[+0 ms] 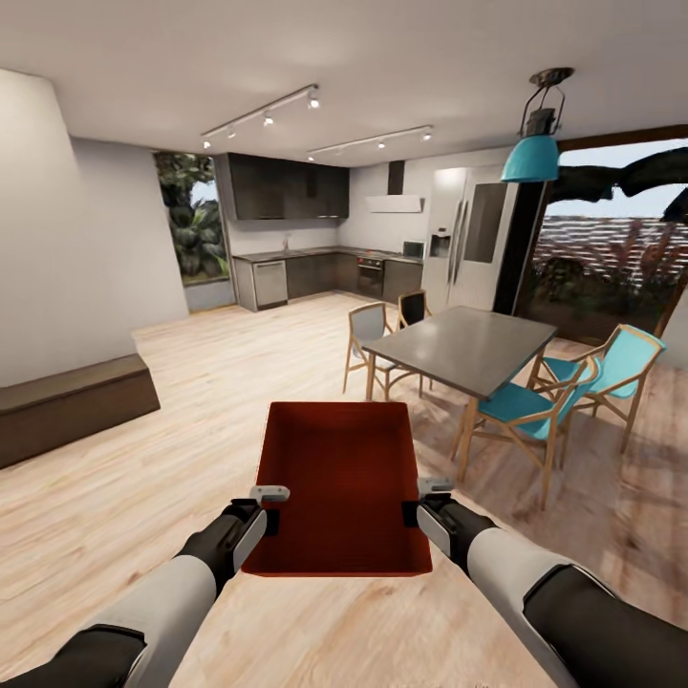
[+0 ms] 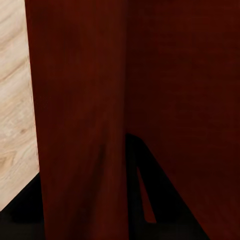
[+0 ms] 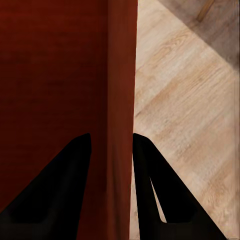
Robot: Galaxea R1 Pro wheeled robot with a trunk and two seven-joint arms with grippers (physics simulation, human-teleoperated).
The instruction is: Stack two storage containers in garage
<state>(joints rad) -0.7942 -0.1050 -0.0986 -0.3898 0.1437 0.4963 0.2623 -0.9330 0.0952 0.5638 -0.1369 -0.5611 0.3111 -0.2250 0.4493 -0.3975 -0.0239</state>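
Container (image 1: 336, 487), walls apparently pinched between both end effectors

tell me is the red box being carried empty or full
Empty: the head view looks straight into the storage container, showing only bare red floor and walls.

Two arms in shot, matching pair: the left arm (image 1: 143, 612) and the right arm (image 1: 564, 602) each wear a glossy white forearm shell between black sections at elbow and wrist. Each wrist carries a small grey block on top. Up close, the right gripper (image 3: 111, 150) shows wedge-shaped matte black fingers (image 3: 60, 190), smooth, no markings or cables.
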